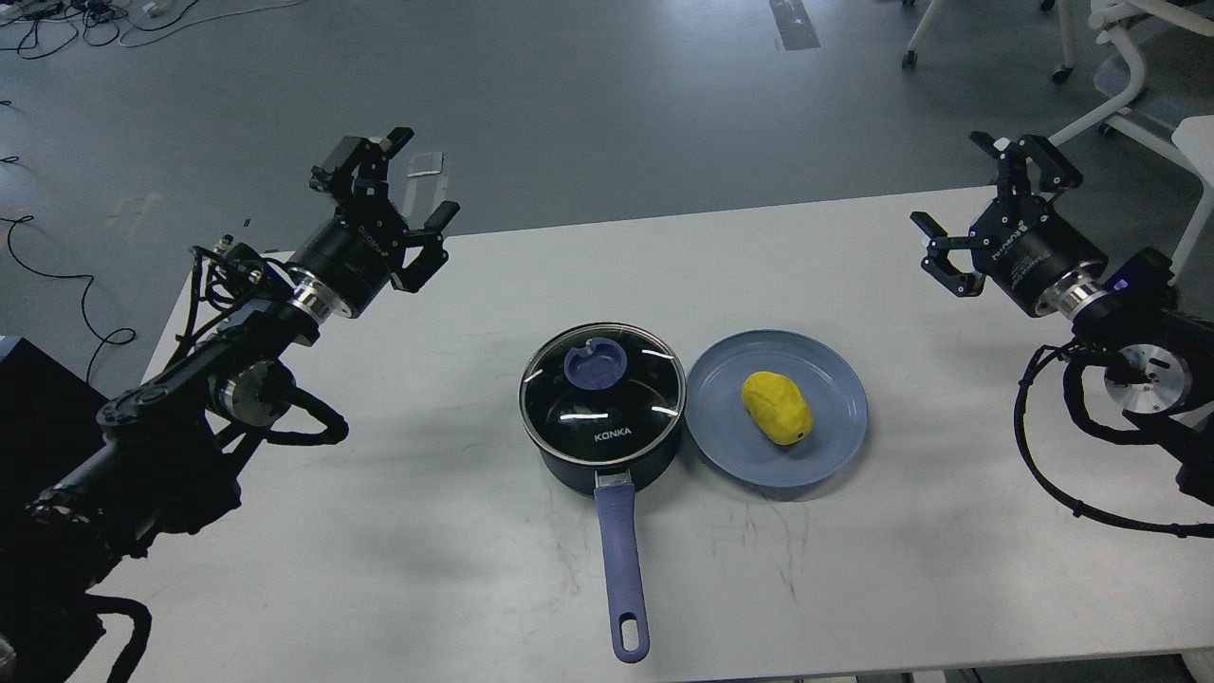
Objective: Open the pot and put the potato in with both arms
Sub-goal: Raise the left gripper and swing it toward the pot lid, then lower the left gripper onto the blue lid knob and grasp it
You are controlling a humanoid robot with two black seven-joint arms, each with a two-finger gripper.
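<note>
The dark pot [601, 465] stands at the table's middle with its glass "KONKA" lid [601, 387] on and a blue knob [595, 364] on top. Its purple-blue handle [623, 569] points toward me. The yellow potato [777, 406] lies on a blue plate [835, 446] just right of the pot. My left gripper [391, 201] is open and empty, raised over the table's far left corner. My right gripper [986, 211] is open and empty, raised near the far right edge. Both are well away from the pot and potato.
The white table [455, 531] has its far edge behind the grippers, with grey floor beyond. White chair legs [1100, 85] stand at the back right. Loose black cables hang from both arms. A black box [38, 398] sits at the left.
</note>
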